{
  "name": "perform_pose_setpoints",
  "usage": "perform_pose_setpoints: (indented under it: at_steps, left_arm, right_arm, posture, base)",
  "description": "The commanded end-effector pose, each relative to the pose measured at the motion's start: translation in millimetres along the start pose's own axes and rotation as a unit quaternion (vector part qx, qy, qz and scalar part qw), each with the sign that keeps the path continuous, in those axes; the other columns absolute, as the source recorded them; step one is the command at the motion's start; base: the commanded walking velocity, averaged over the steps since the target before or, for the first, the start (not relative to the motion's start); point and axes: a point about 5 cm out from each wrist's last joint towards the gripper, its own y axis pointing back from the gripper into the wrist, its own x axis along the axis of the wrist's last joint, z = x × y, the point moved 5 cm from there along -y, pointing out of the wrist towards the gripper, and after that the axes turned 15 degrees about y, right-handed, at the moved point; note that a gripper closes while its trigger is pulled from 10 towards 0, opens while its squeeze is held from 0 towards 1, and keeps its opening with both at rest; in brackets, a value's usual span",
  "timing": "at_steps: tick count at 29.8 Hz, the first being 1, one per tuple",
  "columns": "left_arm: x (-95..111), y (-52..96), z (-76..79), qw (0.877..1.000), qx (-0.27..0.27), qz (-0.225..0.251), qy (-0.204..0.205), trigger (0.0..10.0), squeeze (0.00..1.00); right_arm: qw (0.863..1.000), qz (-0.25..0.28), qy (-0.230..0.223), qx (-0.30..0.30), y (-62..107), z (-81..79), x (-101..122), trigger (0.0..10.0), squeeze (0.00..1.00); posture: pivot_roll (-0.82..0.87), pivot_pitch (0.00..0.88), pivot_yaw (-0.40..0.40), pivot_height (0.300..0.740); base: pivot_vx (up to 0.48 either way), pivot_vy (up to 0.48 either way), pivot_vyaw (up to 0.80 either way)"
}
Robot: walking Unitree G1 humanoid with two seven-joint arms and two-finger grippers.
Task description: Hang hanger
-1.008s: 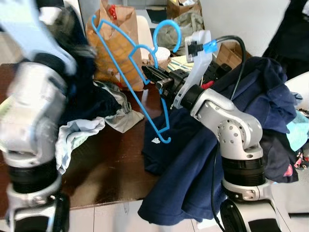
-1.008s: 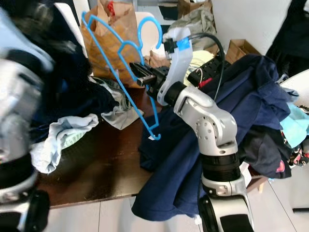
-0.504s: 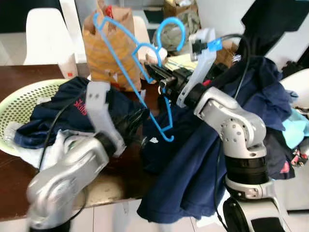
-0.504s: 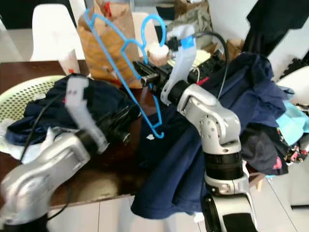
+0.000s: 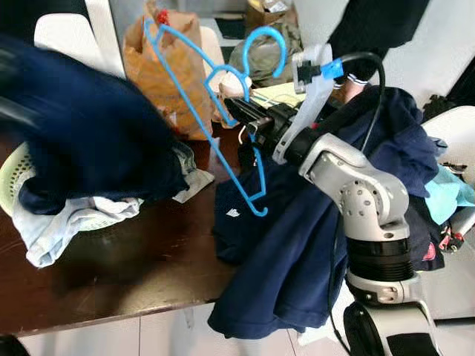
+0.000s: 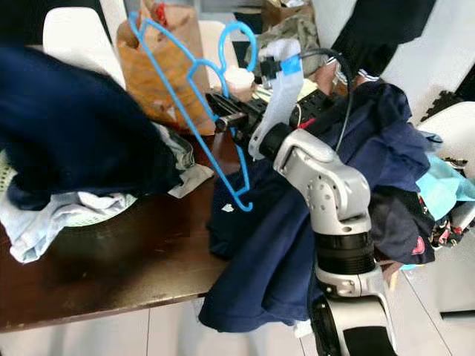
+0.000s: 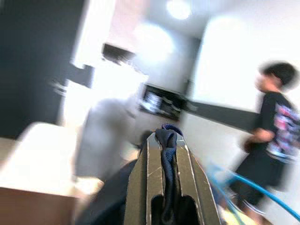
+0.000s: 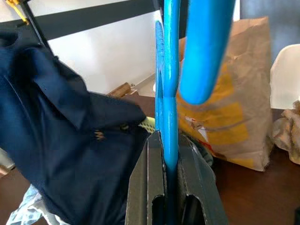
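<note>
A blue plastic hanger (image 5: 215, 126) is held up over the table, hook (image 5: 267, 44) uppermost and tilted. My right gripper (image 5: 233, 111) is shut on it near the neck; in the right wrist view the blue bar (image 8: 167, 89) runs straight between the black fingers (image 8: 145, 183). My left gripper (image 7: 166, 140) is shut on a fold of dark navy cloth. That navy garment (image 5: 74, 126) hangs blurred, lifted above the table's left side.
A dark wooden table (image 5: 133, 267) carries a green basket (image 5: 9, 178) of clothes, a brown paper bag (image 5: 171, 74) and a navy garment (image 5: 274, 252) draped over the front edge. White chair (image 5: 63, 37) behind. A person in a black shirt (image 7: 276, 140) stands nearby.
The left arm has swung up out of the eye views, carrying the navy garment up with it. The right gripper and the hanger have stayed about where they were.
</note>
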Motion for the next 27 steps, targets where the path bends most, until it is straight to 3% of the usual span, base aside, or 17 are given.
perform_pose_setpoints:
  at_steps: [1,2,3,5,7,8,9,11,13,16,17,18,20,25,27]
  left_arm:
    - [7.0,1.7,-3.1,1.0,0.01,0.012,-0.009,0.0,0.0]
    - [17.4,8.7,-13.4,0.999,0.036,0.03,-0.013,0.0,0.0]
    - [-3.3,32.8,-28.4,0.998,0.068,-0.012,-0.01,0.0,0.0]
    - [-3.3,32.8,-28.4,0.998,0.068,-0.012,-0.01,0.0,0.0]
    - [-55.4,104.7,-57.0,0.98,0.146,-0.134,0.02,0.0,0.0]
    - [-65.3,128.6,-63.7,0.97,0.175,-0.166,0.034,0.0,0.0]
    - [-65.3,128.6,-63.7,0.97,0.175,-0.166,0.034,0.0,0.0]
    - [-69.3,143.9,-72.9,0.962,0.205,-0.179,0.037,0.0,0.0]
    - [-68.1,145.4,-76.8,0.96,0.214,-0.178,0.031,0.0,0.0]
    - [-67.0,206.4,-132.2,0.917,0.364,-0.16,-0.001,0.0,0.0]
    - [-67.0,206.4,-132.2,0.917,0.364,-0.16,-0.001,0.0,0.0]
    - [-65.8,217.6,-140.1,0.907,0.39,-0.158,-0.011,0.0,0.0]
    - [-66.1,218.3,-140.1,0.906,0.393,-0.157,-0.016,0.0,0.0]
    - [-73.4,213.8,-130.1,0.912,0.374,-0.165,-0.001,0.0,0.0]
    - [-75.5,210.3,-126.8,0.914,0.359,-0.186,-0.023,3.0,0.0]
  right_arm:
    - [1.0,0.009,0.003,0.013,-2.7,-5.2,3.3,10.0,0.0]
    - [1.0,0.009,0.002,0.015,-3.2,-5.5,3.3,10.0,0.0]
    - [1.0,0.009,0.003,0.017,-3.6,-5.7,3.5,10.0,0.0]
    - [1.0,0.009,0.003,0.017,-3.6,-5.7,3.5,10.0,0.0]
    - [1.0,0.007,0.005,0.018,-3.1,-3.9,3.7,10.0,0.0]
    - [1.0,0.005,0.006,0.019,-2.8,-2.9,3.5,10.0,0.0]
    - [1.0,0.005,0.006,0.019,-2.8,-2.9,3.5,10.0,0.0]
    - [1.0,0.004,0.006,0.019,-2.9,-1.8,2.9,10.0,0.0]
    - [1.0,0.004,0.006,0.019,-3.2,-1.5,2.6,10.0,0.0]
    - [0.999,0.0,0.007,0.031,-5.5,-6.1,0.1,10.0,0.0]
    - [0.999,0.0,0.007,0.031,-5.5,-6.1,0.1,10.0,0.0]
    - [0.999,0.0,0.007,0.033,-5.8,-6.7,-0.2,10.0,0.0]
    - [0.999,-0.001,0.008,0.032,-5.7,-6.2,-0.6,10.0,0.0]
    - [0.999,-0.001,0.009,0.033,-5.3,-5.7,-1.1,10.0,0.0]
    - [0.999,-0.002,0.01,0.035,-5.3,-6.1,-1.7,10.0,0.0]
  posture:
    - [0.03,0.125,-0.052,0.74]
    - [0.03,0.126,-0.052,0.74]
    - [0.02,0.129,-0.049,0.74]
    - [0.02,0.129,-0.049,0.74]
    - [0.04,0.141,-0.057,0.74]
    - [0.04,0.141,-0.057,0.74]
    - [0.04,0.141,-0.057,0.74]
    - [0.05,0.141,-0.06,0.74]
    - [0.05,0.141,-0.06,0.74]
    - [0.05,0.14,-0.065,0.74]
    - [0.05,0.14,-0.065,0.74]
    - [0.05,0.14,-0.065,0.74]
    - [0.05,0.14,-0.062,0.74]
    - [0.05,0.138,-0.059,0.74]
    - [0.04,0.139,-0.059,0.74]
  base:
    - [0.0,0.0,0.0]
    - [0.0,0.0,0.0]
    - [0.0,0.0,0.0]
    - [0.0,0.0,0.0]
    - [0.0,0.0,0.0]
    - [0.0,0.0,0.0]
    - [0.0,0.0,0.0]
    - [0.0,0.0,0.0]
    - [0.0,0.0,0.0]
    - [0.0,0.0,0.0]
    - [0.0,0.0,0.0]
    - [0.0,0.0,0.0]
    - [0.0,0.0,0.0]
    - [0.0,0.0,0.0]
    - [0.0,0.0,0.0]
